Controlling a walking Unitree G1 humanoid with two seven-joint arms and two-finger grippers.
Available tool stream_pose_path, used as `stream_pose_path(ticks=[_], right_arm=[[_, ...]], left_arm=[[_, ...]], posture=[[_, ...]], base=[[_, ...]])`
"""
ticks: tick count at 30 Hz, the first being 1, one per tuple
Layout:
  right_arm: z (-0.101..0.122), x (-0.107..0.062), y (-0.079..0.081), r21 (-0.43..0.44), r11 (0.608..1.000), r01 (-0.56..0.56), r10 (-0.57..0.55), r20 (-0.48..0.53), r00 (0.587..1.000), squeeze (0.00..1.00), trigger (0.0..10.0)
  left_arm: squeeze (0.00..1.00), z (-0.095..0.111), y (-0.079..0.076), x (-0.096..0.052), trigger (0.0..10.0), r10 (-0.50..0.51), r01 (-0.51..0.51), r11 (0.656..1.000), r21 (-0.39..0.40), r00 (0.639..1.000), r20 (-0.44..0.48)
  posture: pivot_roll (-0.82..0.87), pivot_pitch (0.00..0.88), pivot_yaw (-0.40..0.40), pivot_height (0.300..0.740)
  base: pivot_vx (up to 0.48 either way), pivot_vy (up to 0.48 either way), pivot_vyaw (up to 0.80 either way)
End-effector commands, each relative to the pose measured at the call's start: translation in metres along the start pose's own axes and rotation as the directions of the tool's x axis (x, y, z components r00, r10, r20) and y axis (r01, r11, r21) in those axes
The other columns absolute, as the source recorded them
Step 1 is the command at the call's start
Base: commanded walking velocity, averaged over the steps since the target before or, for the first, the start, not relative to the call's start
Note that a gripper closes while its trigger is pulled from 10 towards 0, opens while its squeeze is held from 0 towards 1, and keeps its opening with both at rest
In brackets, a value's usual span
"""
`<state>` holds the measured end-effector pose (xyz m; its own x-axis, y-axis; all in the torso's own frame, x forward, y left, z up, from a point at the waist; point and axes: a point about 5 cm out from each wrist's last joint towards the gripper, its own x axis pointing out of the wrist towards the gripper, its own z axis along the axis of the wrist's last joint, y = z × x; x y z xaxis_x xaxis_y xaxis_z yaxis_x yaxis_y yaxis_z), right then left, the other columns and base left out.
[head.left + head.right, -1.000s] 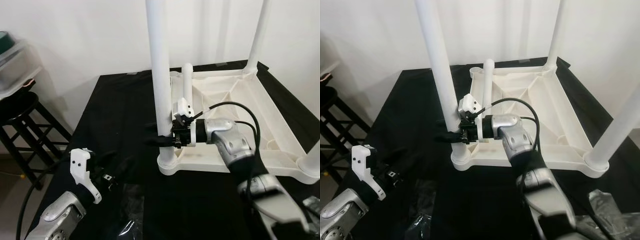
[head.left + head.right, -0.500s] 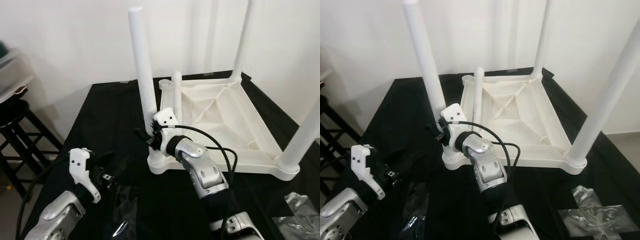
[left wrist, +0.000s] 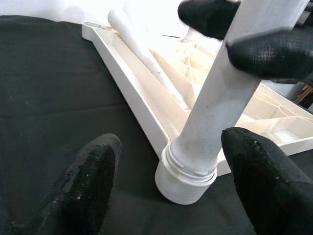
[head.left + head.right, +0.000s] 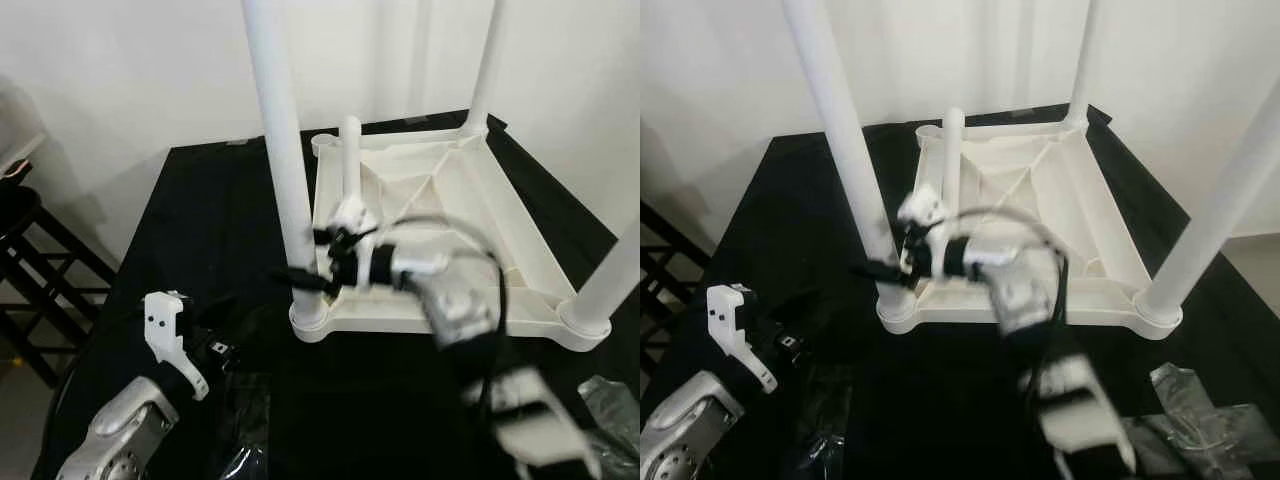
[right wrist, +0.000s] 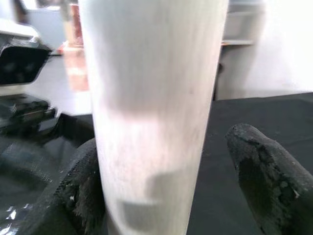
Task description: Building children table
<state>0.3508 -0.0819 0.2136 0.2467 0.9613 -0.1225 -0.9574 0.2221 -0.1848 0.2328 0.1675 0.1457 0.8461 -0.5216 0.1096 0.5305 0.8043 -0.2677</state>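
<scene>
Head view: upturned children table (image 4: 450, 215) on black tabletop (image 4: 215, 215); right gripper (image 4: 312, 275) at near leg (image 4: 283, 150).
Left wrist: left gripper (image 3: 181, 161) fingers spread, empty.
Right wrist: fingers (image 5: 261, 166) bracket leg, one apart. Risk: loose contact, leg slips unseated.

A black stool (image 4: 25, 240) stands beside the white wall (image 4: 130, 70).

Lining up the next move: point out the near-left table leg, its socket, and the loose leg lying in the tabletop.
near-left table leg (image 4: 283, 160), left eye view, mid-shaft.
socket (image 3: 186, 174), left wrist view, collar at the leg's base.
loose leg (image 4: 952, 150), right eye view, upper shaft.
</scene>
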Motion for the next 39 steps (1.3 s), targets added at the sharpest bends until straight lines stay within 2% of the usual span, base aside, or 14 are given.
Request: stream_pose_path(ticks=[1, 10, 11, 13, 14, 25, 28, 29, 31, 32, 33, 34, 38, 39], right_arm=[[-0.010, 0.002, 0.004, 0.028, 0.998, -0.048, 0.048, -0.004, 0.999, 0.00, 10.0], [-0.001, 0.005, -0.017, 0.113, 0.987, -0.117, 0.121, -0.032, 0.992, 0.00, 9.8], [-0.001, 0.007, -0.018, 0.130, 0.983, -0.126, 0.132, -0.033, 0.991, 0.00, 2.3], [-0.001, 0.007, -0.018, 0.130, 0.983, -0.126, 0.132, -0.033, 0.991, 0.00, 2.3], [-0.002, 0.008, -0.017, 0.144, 0.980, -0.135, 0.141, -0.031, 0.989, 0.00, 0.0], [-0.010, -0.002, -0.016, 0.122, 0.985, -0.118, 0.118, 0.012, 0.993, 0.00, 0.0], [-0.014, -0.006, -0.016, 0.129, 0.990, -0.063, 0.061, 0.018, 0.998, 0.00, 0.0], [-0.023, -0.006, -0.014, 0.128, 0.989, 0.067, -0.064, -0.032, 0.997, 0.00, 0.0], [-0.023, -0.006, -0.014, 0.128, 0.989, 0.067, -0.064, -0.032, 0.997, 0.00, 0.0], [-0.036, 0.002, -0.016, 0.184, 0.880, 0.437, -0.432, -0.068, 0.899, 0.00, 0.0], [-0.036, 0.002, -0.016, 0.184, 0.880, 0.437, -0.432, -0.068, 0.899, 0.00, 0.0], [-0.062, 0.013, 0.012, 0.207, 0.785, 0.584, -0.561, -0.164, 0.812, 0.00, 0.0], [-0.073, 0.020, 0.026, 0.215, 0.699, 0.682, -0.645, -0.222, 0.731, 0.00, 0.0], [-0.076, 0.025, 0.029, 0.198, 0.731, 0.653, -0.613, -0.233, 0.755, 0.00, 0.0]], left_arm=[[0.00, 0.000, 0.001, -0.002, 10.0, 0.009, -0.009, 1.000, 0.000, 1.000, -0.003], [0.00, -0.001, 0.001, -0.003, 10.0, 0.018, -0.018, 1.000, 0.002, 1.000, 0.003], [0.00, -0.001, 0.001, -0.004, 10.0, 0.019, -0.019, 1.000, 0.002, 1.000, 0.004], [0.00, -0.001, 0.001, -0.004, 10.0, 0.019, -0.019, 1.000, 0.002, 1.000, 0.004], [0.00, -0.001, 0.001, -0.004, 10.0, 0.021, -0.021, 1.000, 0.003, 1.000, 0.004], [0.00, 0.001, 0.001, -0.004, 10.0, 0.018, -0.018, 1.000, 0.000, 1.000, 0.003], [0.00, 0.001, 0.002, -0.004, 10.0, 0.018, -0.018, 1.000, -0.001, 1.000, 0.003], [0.00, 0.001, 0.002, -0.005, 10.0, 0.019, -0.019, 1.000, -0.001, 1.000, 0.003], [0.00, 0.001, 0.002, -0.005, 10.0, 0.019, -0.019, 1.000, -0.001, 1.000, 0.003], [0.00, 0.001, 0.004, -0.005, 10.0, 0.022, -0.022, 1.000, 0.000, 1.000, 0.002], [0.00, 0.001, 0.004, -0.005, 10.0, 0.022, -0.022, 1.000, 0.000, 1.000, 0.002], [0.00, 0.002, 0.006, -0.004, 10.0, 0.023, -0.023, 1.000, 0.001, 1.000, -0.001], [0.00, -0.001, 0.010, -0.002, 10.0, 0.020, -0.020, 1.000, 0.007, 1.000, -0.020], [0.00, -0.002, 0.012, -0.001, 10.0, 0.020, -0.019, 1.000, 0.004, 1.000, -0.020]], posture=[[-0.03, 0.062, 0.067, 0.740], [-0.01, 0.052, 0.053, 0.740], [-0.01, 0.051, 0.051, 0.740], [-0.01, 0.051, 0.051, 0.740], [-0.01, 0.050, 0.052, 0.740], [-0.02, 0.063, 0.060, 0.740], [-0.02, 0.068, 0.056, 0.740], [-0.03, 0.070, 0.056, 0.740], [-0.03, 0.070, 0.056, 0.740], [-0.04, 0.065, 0.055, 0.740], [-0.04, 0.065, 0.055, 0.740], [-0.04, 0.075, 0.089, 0.740], [-0.03, 0.027, 0.070, 0.740], [-0.03, 0.010, 0.069, 0.740]], base=[[0.000, 0.000, 0.00], [0.000, 0.000, 0.00], [0.000, 0.000, 0.00], [0.000, 0.000, 0.00], [0.000, 0.000, 0.00], [0.000, 0.000, 0.00], [0.000, 0.000, 0.00], [0.000, 0.000, 0.00], [0.000, 0.000, 0.00], [0.000, 0.000, 0.00], [0.000, 0.000, 0.00], [0.000, 0.000, 0.00], [0.000, 0.000, 0.00], [0.000, 0.000, 0.00]])
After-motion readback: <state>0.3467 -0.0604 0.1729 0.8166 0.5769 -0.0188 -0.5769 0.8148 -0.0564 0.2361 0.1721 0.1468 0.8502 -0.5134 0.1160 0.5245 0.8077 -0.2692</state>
